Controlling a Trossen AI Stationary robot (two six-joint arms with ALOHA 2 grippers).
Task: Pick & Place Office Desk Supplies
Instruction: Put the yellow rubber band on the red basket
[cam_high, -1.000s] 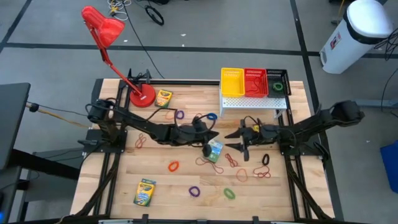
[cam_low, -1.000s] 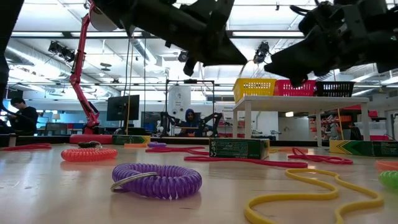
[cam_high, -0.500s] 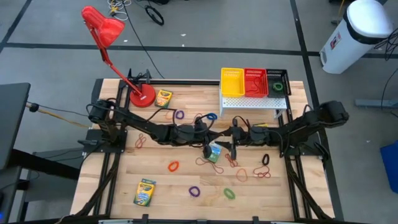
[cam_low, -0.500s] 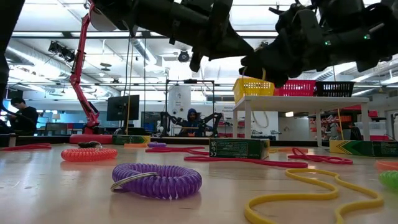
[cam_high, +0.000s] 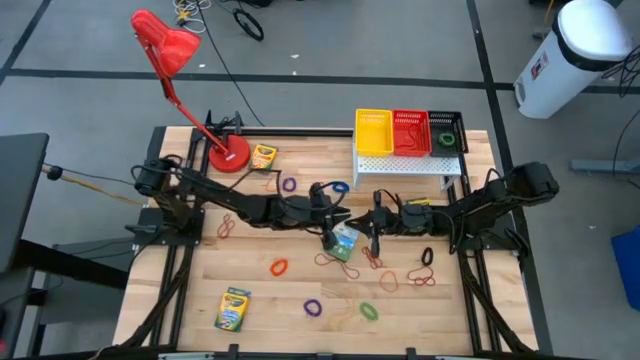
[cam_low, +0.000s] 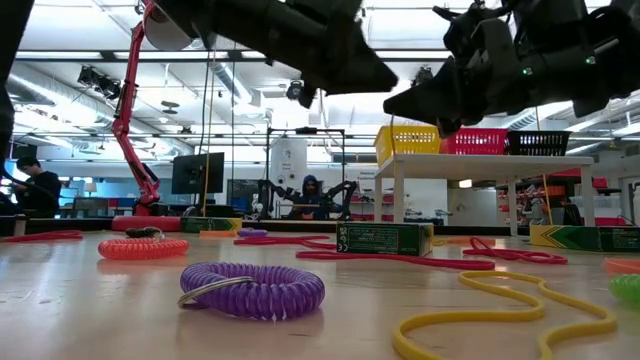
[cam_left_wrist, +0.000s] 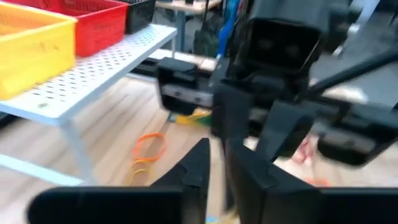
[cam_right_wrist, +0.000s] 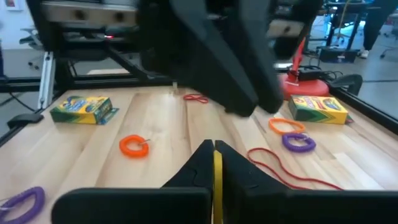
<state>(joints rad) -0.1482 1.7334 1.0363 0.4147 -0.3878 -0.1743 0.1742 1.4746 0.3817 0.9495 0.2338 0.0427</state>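
A small green crayon box (cam_high: 346, 240) is lying flat near the middle of the wooden table (cam_high: 260, 300), with the two grippers meeting just above it. The left gripper (cam_high: 335, 222) is reaching in from the left; its wrist view shows dark fingers (cam_left_wrist: 198, 168) standing slightly apart, holding nothing. The right gripper (cam_high: 376, 226) is reaching in from the right with its fingers pressed together, a thin yellow strip showing between them, too blurred to identify. From table height the box (cam_low: 385, 238) is showing its dark green side, apart from both arms overhead. Thin rubber-band loops in red, orange, purple, green and yellow are lying scattered around, and a coiled purple band (cam_low: 252, 290) is sitting nearest that camera. Yellow (cam_high: 373, 132), red (cam_high: 410, 131) and black (cam_high: 446, 130) mesh baskets are standing in a row on a white perforated shelf (cam_high: 405, 163) at the far edge. A red desk lamp (cam_high: 180, 70) is standing at the far left
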